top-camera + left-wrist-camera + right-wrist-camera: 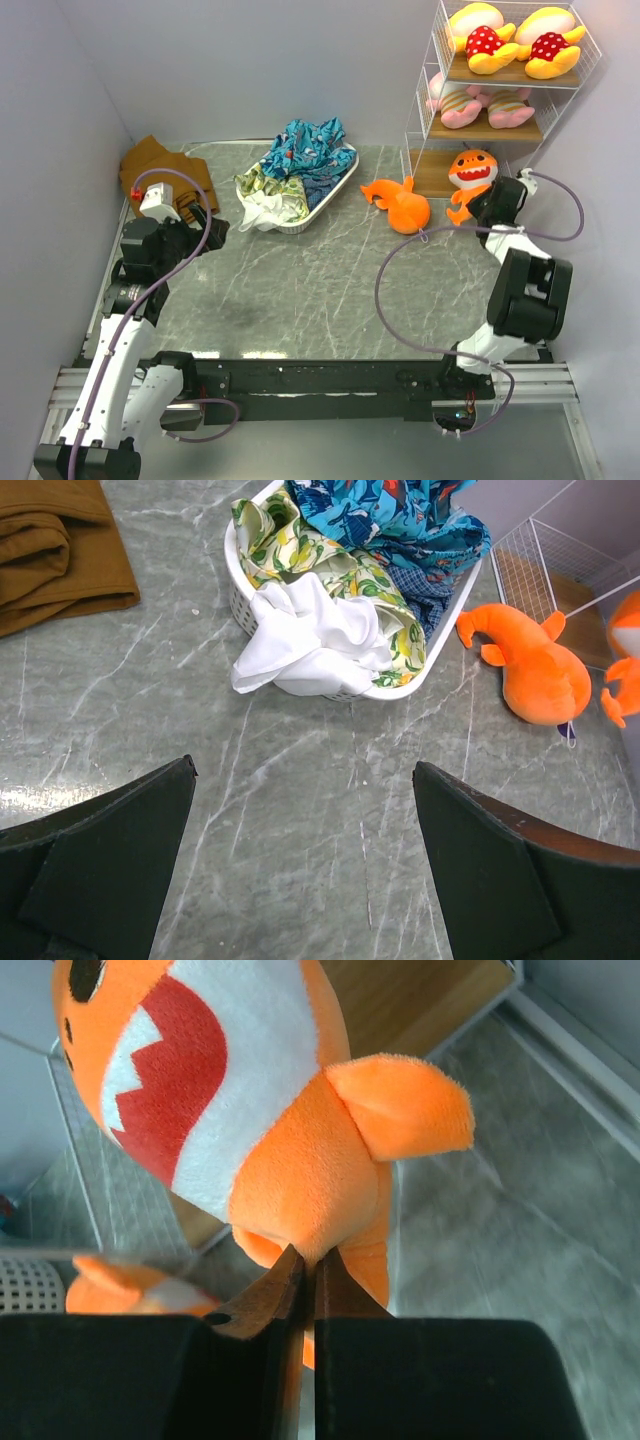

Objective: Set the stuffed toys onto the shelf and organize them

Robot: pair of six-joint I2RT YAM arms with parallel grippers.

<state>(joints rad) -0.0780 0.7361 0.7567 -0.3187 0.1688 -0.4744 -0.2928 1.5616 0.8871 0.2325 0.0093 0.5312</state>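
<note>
Right gripper is pinched down to a sliver, with a fold of plush from the underside of the upright orange shark caught between its jaws. From above, that shark stands face-out, red mouth and white teeth showing, right at the front of the shelf's bottom tier. Whether it actually rests on the lowest wooden board, the views don't settle. Up top, two yellow toys with red white-dotted bodies sit side by side on the highest board, and two pink toys with striped bellies lie together on the middle one. The second orange shark is down on the grey marbled table, on its side, just left of the shelf and beside the right end of the white oval tray. That tray holds a blue-patterned cloth heap, with a white cloth spilling over its near end. Over on the left, the left gripper hovers above bare tabletop, jaws spread wide, nothing between them, well apart from any toy. A brown folded cloth lies in the far left corner behind it.
</note>
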